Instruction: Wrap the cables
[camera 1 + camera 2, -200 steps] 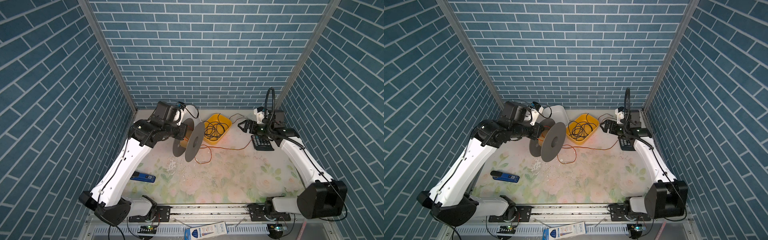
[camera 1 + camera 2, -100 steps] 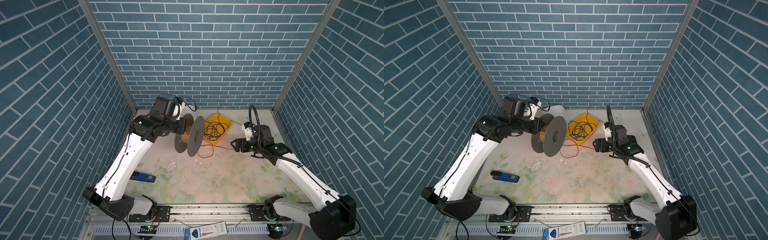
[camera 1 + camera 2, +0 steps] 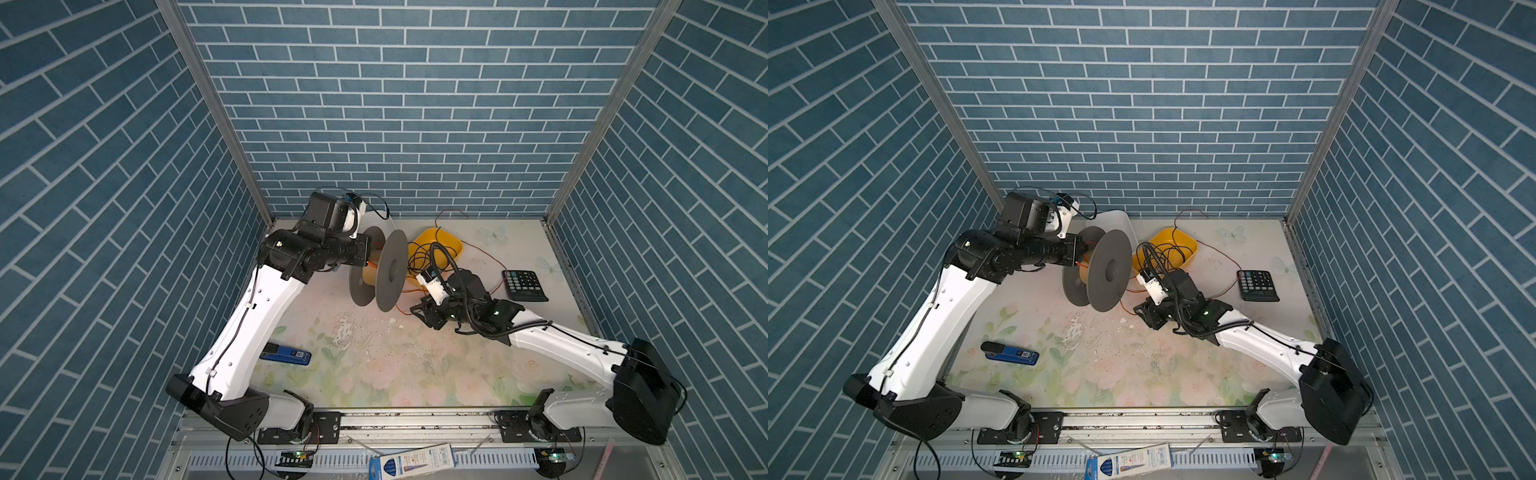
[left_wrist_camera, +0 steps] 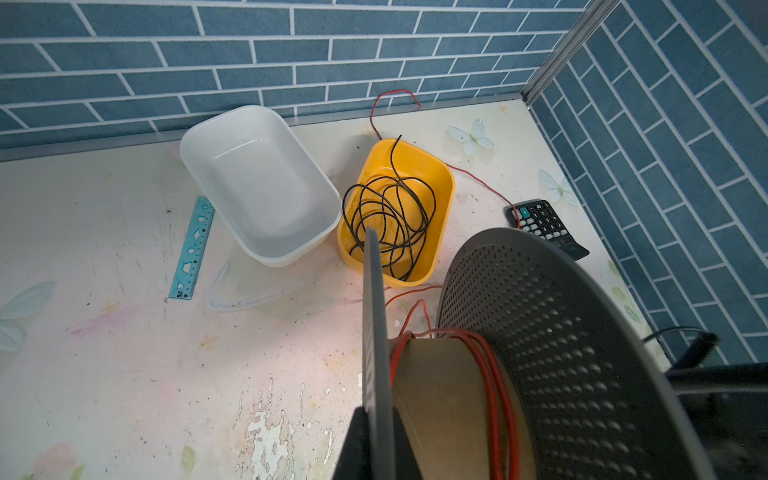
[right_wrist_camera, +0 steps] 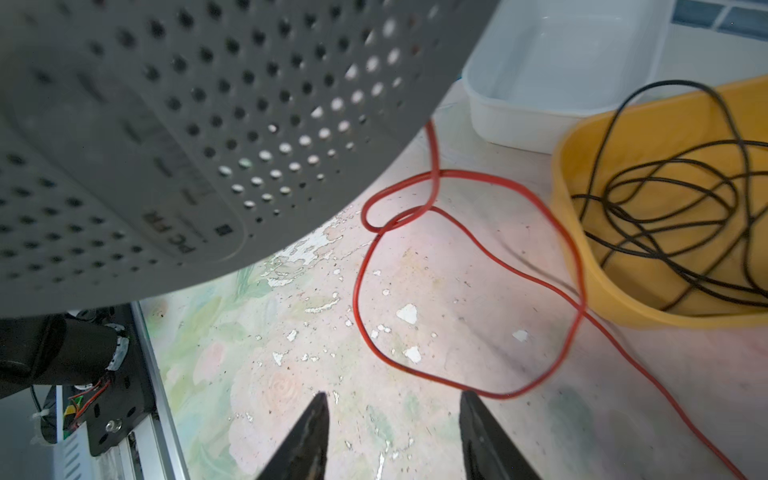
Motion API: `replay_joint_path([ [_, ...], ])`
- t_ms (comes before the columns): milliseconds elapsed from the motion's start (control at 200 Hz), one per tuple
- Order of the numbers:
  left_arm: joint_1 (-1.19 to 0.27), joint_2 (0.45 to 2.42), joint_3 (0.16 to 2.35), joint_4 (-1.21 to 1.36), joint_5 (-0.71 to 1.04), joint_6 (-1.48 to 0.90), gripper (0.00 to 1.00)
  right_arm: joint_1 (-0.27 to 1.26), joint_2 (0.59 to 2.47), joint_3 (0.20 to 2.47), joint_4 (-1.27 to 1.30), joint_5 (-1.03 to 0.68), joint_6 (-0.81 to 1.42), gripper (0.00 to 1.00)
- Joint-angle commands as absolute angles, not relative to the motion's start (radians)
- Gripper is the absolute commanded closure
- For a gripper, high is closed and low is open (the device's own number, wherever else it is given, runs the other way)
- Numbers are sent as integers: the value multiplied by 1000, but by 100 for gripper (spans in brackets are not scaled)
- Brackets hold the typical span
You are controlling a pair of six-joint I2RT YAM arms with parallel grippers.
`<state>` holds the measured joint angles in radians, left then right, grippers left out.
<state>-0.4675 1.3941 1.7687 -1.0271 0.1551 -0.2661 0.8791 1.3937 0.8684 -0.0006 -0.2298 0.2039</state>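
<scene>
The coming move turns on the red wire (image 5: 354, 299) lying directly ahead of the right hand (image 5: 392, 401). A loose loop of it stands partly raised off the desk (image 5: 457, 299). The arc nearest the hand runs crosswise past the fingertips (image 5: 320, 399), very close to one of them and not yet between them. The fingers stand partly apart, with only bare desk in the gap, so this hand holds nothing. It is low, near the desk, and its fingers point toward the loop.

From the loop one strand climbs to the spool (image 3: 390, 270), where a few turns already sit on the cardboard core. Another strand trails off beside the yellow tub (image 5: 623, 307) toward the calculator (image 3: 523, 284). In both top views the spool hangs in the air, just beside and above the right hand, with its axle roughly level.

The left hand (image 4: 376, 415) is clamped on the thin edge of the spool's near disc. It is therefore taken up with the spool, and the right hand is far nearer the slack. My reading is that a short push forward would bring the crosswise arc between the fingers. The wire there lies along the closing line rather than across it, which suits a pinch poorly. One risk is that the hand catches both strands where the loop crosses itself farther on.
</scene>
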Motion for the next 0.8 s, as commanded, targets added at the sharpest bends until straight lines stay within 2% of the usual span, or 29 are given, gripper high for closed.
replay_joint_path([
  [0,-454,1370,1795,-976,172,-291,100,905,1451,908,144,-253,186,51],
  [430,-439,1340,1784,-987,178,-307,100,971,1640,924,382,-102,228,70],
  [555,-418,1322,1769,-986,180,-314,100,980,1679,939,405,-94,232,80],
  [705,-356,1301,1753,-983,209,-328,100,985,1668,925,427,-63,232,100],
  [795,-301,1295,1747,-977,222,-330,100,991,1621,904,418,-79,225,100],
])
